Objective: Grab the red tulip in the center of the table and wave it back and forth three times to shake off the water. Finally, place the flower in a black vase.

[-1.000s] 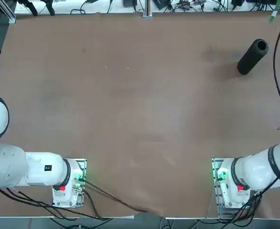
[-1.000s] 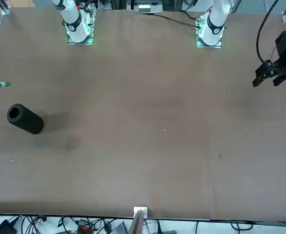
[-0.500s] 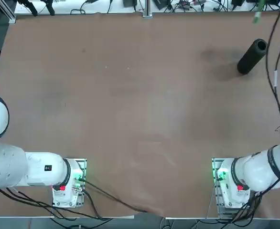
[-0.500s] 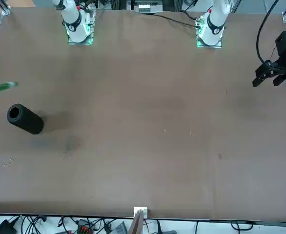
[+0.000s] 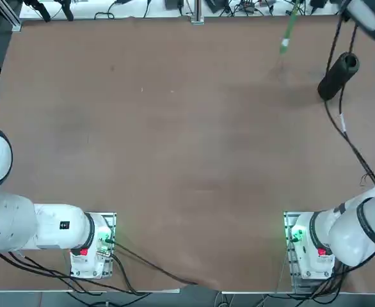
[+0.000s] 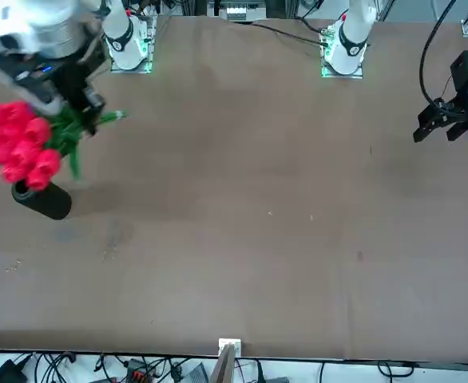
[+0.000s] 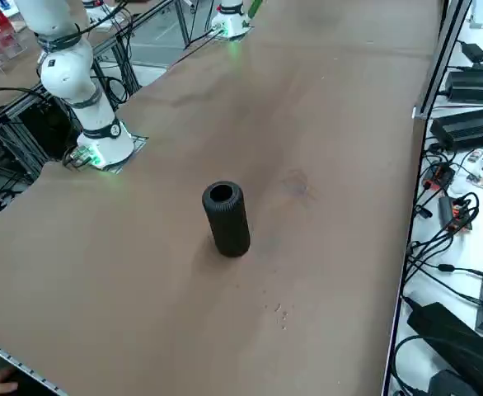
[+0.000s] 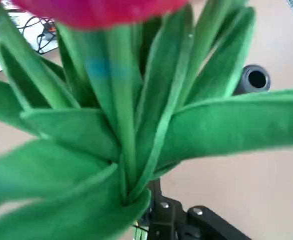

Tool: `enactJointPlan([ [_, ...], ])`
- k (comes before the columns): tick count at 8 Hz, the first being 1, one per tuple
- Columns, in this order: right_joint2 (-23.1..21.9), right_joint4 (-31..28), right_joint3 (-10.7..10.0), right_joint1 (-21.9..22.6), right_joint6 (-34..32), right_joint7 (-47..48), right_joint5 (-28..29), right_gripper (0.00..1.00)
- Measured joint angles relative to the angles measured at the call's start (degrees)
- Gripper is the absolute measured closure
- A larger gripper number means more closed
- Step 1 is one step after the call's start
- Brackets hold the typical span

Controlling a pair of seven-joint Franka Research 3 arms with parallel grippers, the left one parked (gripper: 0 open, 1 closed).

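moved: red tulip [image 6: 18,148] swung into view | right pincer [image 6: 78,120] clamped on stem | writing: none

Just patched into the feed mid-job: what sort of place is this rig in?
Likely a robotics lab bench. A bare brown table has arm bases bolted to it, cables and power bricks crowd its edge, and the props are only a black vase and the red tulip in the right pincer.

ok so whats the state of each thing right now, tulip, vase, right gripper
red tulip: off the table, held in the air by the right gripper, heads above the vase's end in the front view
black vase: standing upright on the table, mouth open, nothing in it
right gripper: shut on the tulip's stem, up over the table near the vase
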Motion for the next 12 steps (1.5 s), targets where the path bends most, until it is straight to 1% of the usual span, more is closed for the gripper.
enactJointPlan([
  [1,0.0,-0.1,0.0,1.2,-0.5,2.4,-0.3,0.89],
  [2,0.0,-0.1,-0.8,1.0,-1.5,2.6,-0.6,0.89],
  [3,-0.3,-0.1,-2.9,0.0,-2.1,0.9,-0.8,0.89],
  [5,-1.3,0.0,-8.9,-4.2,-2.3,-8.3,-1.1,0.89],
  [6,-1.7,0.0,-12.5,-7.2,-1.2,-15.7,-1.1,0.89],
  [7,-1.8,-0.1,-15.8,-10.6,1.2,-24.2,-0.9,0.89],
  [8,-1.8,-0.1,-18.0,-14.2,4.0,-31.9,-0.1,0.89],
  [9,-1.8,-0.3,-18.7,-17.1,5.8,-36.2,0.7,0.89],
  [11,-0.9,-1.5,-18.6,-18.8,8.0,-37.2,0.9,0.89],
  [12,1.3,-2.9,-18.5,-19.6,9.4,-37.1,0.9,0.89],
])
